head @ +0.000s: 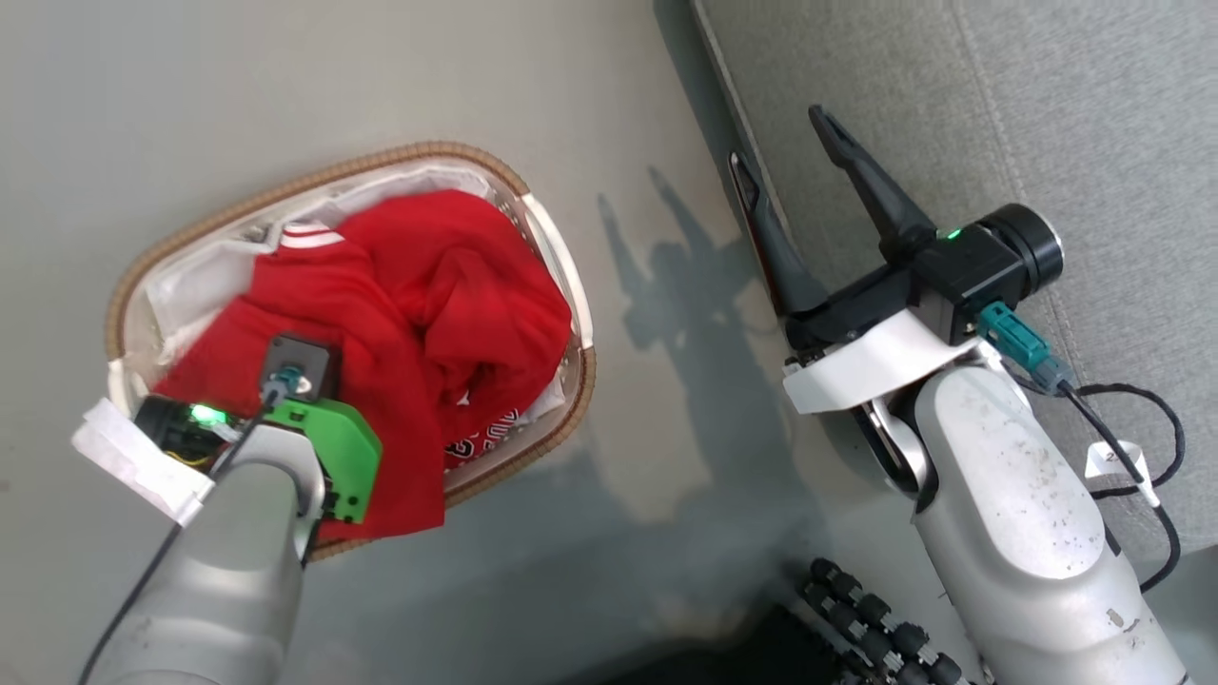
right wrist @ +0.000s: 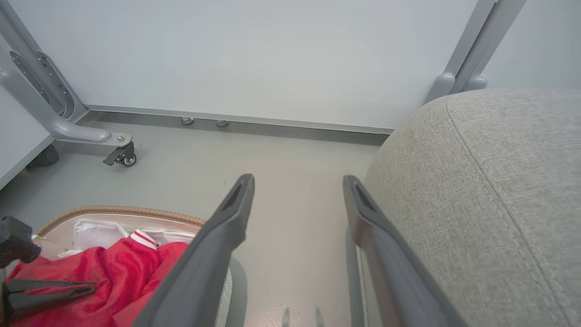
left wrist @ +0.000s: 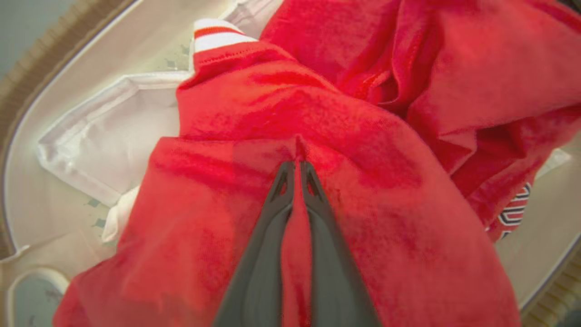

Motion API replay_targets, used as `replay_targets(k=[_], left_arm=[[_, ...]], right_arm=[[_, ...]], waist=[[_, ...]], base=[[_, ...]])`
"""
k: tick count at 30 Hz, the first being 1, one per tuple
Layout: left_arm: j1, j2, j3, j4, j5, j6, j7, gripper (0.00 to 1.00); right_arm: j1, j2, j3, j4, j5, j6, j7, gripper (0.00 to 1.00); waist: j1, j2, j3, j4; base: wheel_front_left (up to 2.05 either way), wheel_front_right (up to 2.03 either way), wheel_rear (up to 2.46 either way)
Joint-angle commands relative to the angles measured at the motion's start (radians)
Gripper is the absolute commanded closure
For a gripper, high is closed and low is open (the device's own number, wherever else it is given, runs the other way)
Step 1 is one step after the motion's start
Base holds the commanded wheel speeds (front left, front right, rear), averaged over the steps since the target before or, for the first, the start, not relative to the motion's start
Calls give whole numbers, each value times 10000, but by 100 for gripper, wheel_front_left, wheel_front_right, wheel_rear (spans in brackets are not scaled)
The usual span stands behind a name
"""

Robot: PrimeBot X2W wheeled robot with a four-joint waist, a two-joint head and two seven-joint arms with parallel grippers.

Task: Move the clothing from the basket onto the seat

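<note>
Red jersey cloth fills the basket (head: 314,176) on a grey floor (head: 666,428). The clothing (head: 428,314) is heaped across most of the oval, and one flap spills over the brown woven rim nearest the robot. A bare strip of floor lies between the basket and the seat (head: 1047,114), whose rounded front edge and stitched seam run along the right of the head view.

The right gripper (head: 775,138) hovers at that edge with its two long dark fingers spread wide and nothing between them. One finger is over the grey upholstery and the other beside the sofa's front. From the right wrist, the floor runs clear to a pale wall (right wrist: 272,54), where a grey metal frame leg on a caster (right wrist: 120,156) stands at the far left.

The left gripper (left wrist: 297,165) reaches down into the basket. Its fingers are drawn almost together, pinching a raised fold of the red fabric at their tips.

The garments look soft and crumpled, lying in deep folds. A white band with a red stripe shows at the far side of the pile, and white-and-dark lettering peeks out near the basket's wall. A white liner (left wrist: 113,136) is bared beside the cloth, inside the pale plastic wall.
</note>
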Motion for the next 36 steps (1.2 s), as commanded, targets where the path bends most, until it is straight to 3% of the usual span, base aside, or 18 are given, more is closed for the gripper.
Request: replay_targets(k=[1, 25, 36], left_arm=[[240, -62, -13, -91, -47, 9, -71, 100], [4007, -765, 840, -4418, -653, 87, -84, 100], [4978, -932, 1401, -6390, -706, 25, -84, 100]], right_arm=[[170, -30, -40, 117, -111, -10, -20, 0], [2521, -35, -231, 1300, -275, -10, -18, 0], [3521, -36, 96, 1492, 47, -10, -18, 0]], waist=[[0, 0, -795, 266], [0, 0, -5327, 1636], [0, 0, -6737, 1907]], base=[[0, 0, 0], [0, 0, 0], [0, 0, 0]])
